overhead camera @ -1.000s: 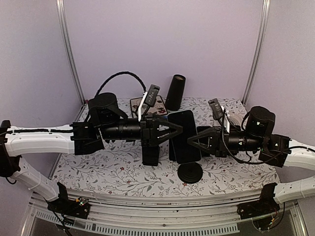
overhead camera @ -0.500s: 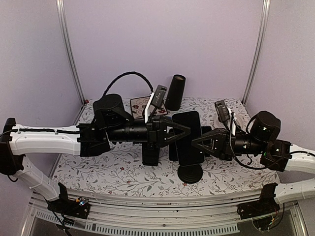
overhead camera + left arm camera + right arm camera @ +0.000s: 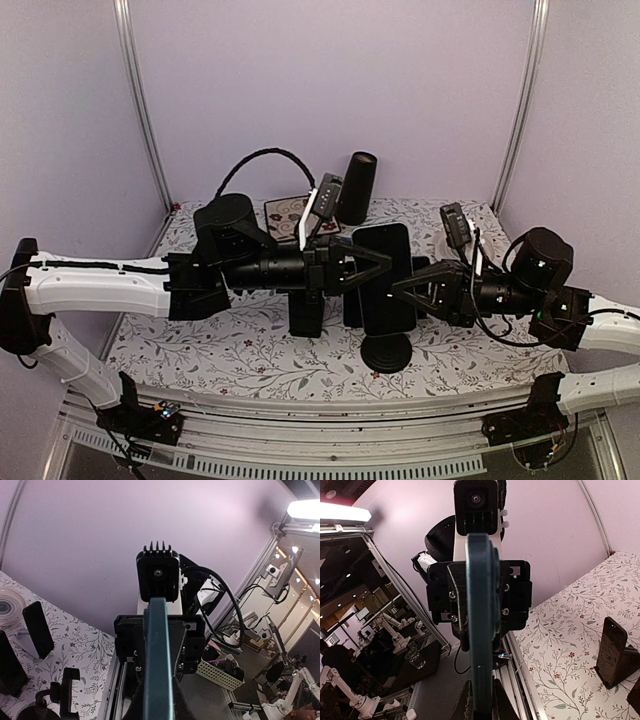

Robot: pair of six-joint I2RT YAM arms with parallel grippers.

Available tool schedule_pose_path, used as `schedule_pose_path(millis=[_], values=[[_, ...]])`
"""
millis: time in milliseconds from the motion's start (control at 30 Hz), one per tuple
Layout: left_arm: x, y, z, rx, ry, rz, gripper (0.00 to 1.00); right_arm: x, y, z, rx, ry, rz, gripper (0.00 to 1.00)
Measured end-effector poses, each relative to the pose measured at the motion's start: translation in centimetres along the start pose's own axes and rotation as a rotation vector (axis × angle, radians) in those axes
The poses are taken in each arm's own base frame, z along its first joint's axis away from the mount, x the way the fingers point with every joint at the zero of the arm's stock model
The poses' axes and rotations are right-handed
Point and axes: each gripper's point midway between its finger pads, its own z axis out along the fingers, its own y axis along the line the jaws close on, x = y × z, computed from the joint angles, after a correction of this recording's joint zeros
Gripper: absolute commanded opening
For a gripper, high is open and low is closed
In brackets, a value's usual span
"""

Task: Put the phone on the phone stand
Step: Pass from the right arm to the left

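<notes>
Held the phone (image 3: 385, 280) in the air, up off the bench (image 3: 200, 340). Gripped it with both hands at once. Clenched the left hand (image 3: 375, 264) on it from the left side. Clenched the right hand (image 3: 402, 290) on it from the right side. Pinched its flat faces, as seen edge-on in both wrist views. Kept it tilted, with its dark face toward the top camera and its low end high above the bench. Not yet set down, by the look of it. No touch with the stand.

Looked like the step of passing the phone from the right hand to the left, in mid-air. Needed next, most likely: to open the right hand and draw it back, with the phone kept in the left. Needed the left hand to hold the phone still while the right let go, so as not to twist or bend the phone. Needed care to miss the dark slab (image 3: 305, 312) just beside the stand on the left. Best to let go with the right hand in the air, once the left held firmly, and with the left only after a firm sit on the stand.
</notes>
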Motion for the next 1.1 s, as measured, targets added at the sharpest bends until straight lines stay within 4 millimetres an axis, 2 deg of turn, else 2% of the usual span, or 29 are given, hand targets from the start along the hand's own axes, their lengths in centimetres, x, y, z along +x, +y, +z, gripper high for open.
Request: schedule_pose_path(millis=[67, 300, 467, 633, 733, 833, 1100], values=[[0.0, 0.1, 0.0, -0.003, -0.002, 0.001, 0.00, 0.0, -0.1, 0.0, 0.003, 0.000, -0.001, 0.31], [0.9, 1.2, -0.2, -0.047, 0.008, -0.004, 0.00, -0.4, -1.6, -0.7, 0.108, -0.027, -0.008, 1.00], [1.4, 2.0, -0.5, -0.088, 0.011, -0.001, 0.00, -1.3, -2.7, -2.4, 0.228, -0.077, -0.022, 0.99], [1.1, 2.2, -1.1, -0.117, 0.002, 0.009, 0.00, -3.0, -3.8, -5.5, 0.381, -0.179, -0.018, 0.99], [0.8, 2.1, -1.4, -0.130, -0.004, 0.020, 0.00, -3.1, -5.0, -7.2, 0.483, -0.209, -0.002, 0.99], [0.6, 2.2, -1.5, -0.142, -0.009, 0.029, 0.00, -2.4, -6.6, -8.5, 0.584, -0.200, 0.013, 0.99], [0.8, 2.7, -1.6, -0.169, -0.006, 0.037, 0.00, 1.2, -10.6, -10.4, 0.805, -0.085, 0.052, 0.89]])
